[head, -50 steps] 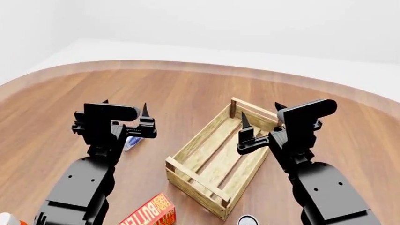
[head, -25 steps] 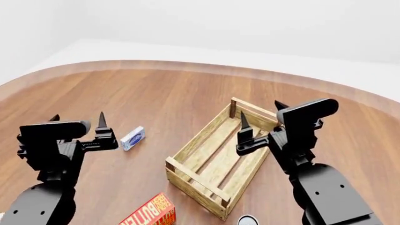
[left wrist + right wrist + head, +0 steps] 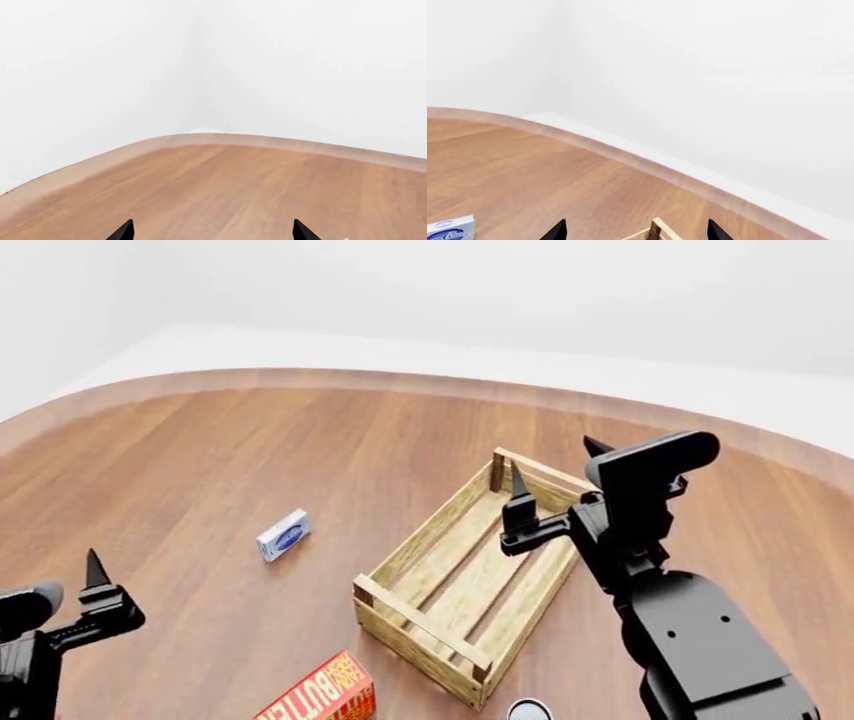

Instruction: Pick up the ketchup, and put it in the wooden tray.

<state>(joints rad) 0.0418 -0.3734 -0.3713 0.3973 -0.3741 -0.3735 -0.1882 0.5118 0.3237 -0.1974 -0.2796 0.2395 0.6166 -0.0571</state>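
Left claw (image 3: 210,231) hangs spread and empty, low beside the surface (image 3: 334,450); right claw (image 3: 554,480), spread, waits over the wooden tray (image 3: 461,575).

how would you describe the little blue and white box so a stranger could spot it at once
Find the slatted wooden crate in the middle of the brown table. On its left, lying flat and alone on bare wood, is the small box. It is white with a blue oval label, unlike the red and yellow butter box nearer the robot.

Head view high over the table (image 3: 334,440); both wrist views low, facing its far rim.
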